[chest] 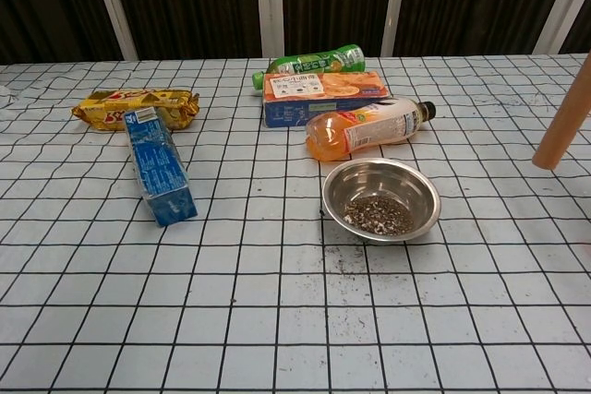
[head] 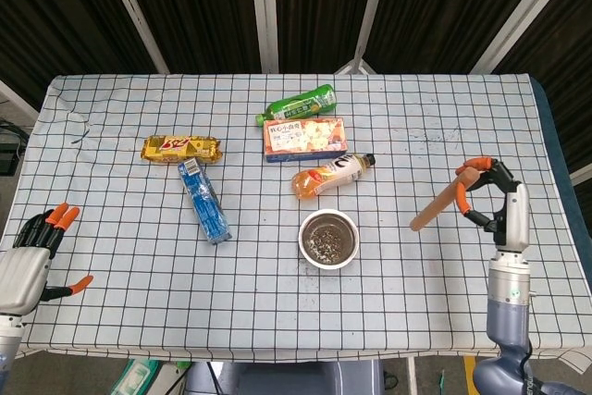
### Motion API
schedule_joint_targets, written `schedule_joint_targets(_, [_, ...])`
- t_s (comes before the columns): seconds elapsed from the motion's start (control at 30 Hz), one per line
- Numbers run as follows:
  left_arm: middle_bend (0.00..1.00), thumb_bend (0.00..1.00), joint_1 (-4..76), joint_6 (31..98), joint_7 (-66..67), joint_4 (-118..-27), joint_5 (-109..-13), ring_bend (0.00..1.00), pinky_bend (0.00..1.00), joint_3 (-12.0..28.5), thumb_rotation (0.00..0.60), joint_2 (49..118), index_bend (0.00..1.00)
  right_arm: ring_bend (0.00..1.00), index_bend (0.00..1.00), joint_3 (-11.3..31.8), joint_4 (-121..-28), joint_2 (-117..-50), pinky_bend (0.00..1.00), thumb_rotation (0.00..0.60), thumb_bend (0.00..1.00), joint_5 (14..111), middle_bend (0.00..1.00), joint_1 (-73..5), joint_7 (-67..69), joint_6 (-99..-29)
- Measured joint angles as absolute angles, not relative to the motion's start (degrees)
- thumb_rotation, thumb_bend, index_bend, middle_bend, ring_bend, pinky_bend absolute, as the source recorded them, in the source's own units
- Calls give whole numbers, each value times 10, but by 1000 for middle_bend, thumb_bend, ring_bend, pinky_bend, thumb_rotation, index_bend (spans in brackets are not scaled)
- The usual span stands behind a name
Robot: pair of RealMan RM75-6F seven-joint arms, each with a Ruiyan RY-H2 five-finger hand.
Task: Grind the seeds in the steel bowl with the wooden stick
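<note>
The steel bowl [head: 328, 239] [chest: 381, 198] sits at the middle of the checked table, dark seeds lying in its bottom. My right hand [head: 499, 202] is raised at the right side of the table and grips the wooden stick [head: 438, 203] [chest: 563, 124] by its upper end. The stick slants down and to the left, its lower tip hanging in the air to the right of the bowl, apart from it. My left hand [head: 30, 256] rests open at the table's front left corner, holding nothing. The chest view shows the stick but neither hand.
An orange drink bottle [head: 331, 175] lies just behind the bowl. Further back are an orange snack box [head: 304, 138] and a green bottle [head: 297, 104]. A blue packet [head: 204, 201] and a yellow wrapper [head: 181, 147] lie to the left. Spilled seed specks dot the cloth before the bowl.
</note>
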State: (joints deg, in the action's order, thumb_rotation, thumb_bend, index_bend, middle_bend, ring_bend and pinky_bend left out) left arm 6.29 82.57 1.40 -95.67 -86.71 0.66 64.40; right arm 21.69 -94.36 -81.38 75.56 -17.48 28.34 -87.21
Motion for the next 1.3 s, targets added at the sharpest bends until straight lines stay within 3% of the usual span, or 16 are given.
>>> schedule_joint_targets(0.5, [0, 26, 64, 821, 4, -955, -866, 0, 0, 6, 600, 642, 0, 594, 736, 193, -890, -952, 542, 600, 593, 845, 557, -209, 285, -934])
schedule_joint_targets(1.3, [0, 26, 65, 818, 4, -959, -860, 0, 0, 7, 600, 641, 0, 594, 736, 163, -816, -1055, 542, 600, 593, 898, 557, -249, 270, -938])
